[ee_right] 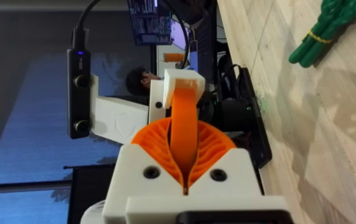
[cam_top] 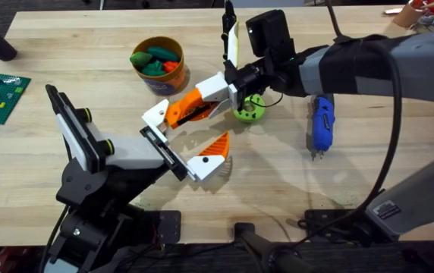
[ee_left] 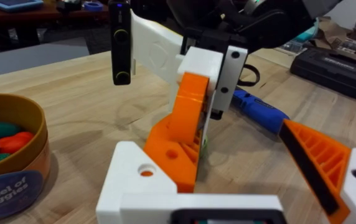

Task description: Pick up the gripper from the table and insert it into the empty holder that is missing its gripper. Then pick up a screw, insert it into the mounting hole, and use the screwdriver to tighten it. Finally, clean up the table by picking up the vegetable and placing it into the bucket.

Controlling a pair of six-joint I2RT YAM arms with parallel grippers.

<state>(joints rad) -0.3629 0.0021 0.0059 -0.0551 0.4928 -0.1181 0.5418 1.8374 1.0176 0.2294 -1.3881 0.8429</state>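
**Two end effectors crowded at mid-bench**

My left end effector stands wide open, and my right end effector sits just beside its far finger. The right one's orange pads are closed around a loose orange gripper finger. If either wrist swings carelessly, the fingers could knock. The screwdriver lies on the bench at the right, just near of my right forearm, so a low sweep could roll it. The vegetable lies loose on the bench. The bucket stands just left of my right end effector, close enough to be nudged.
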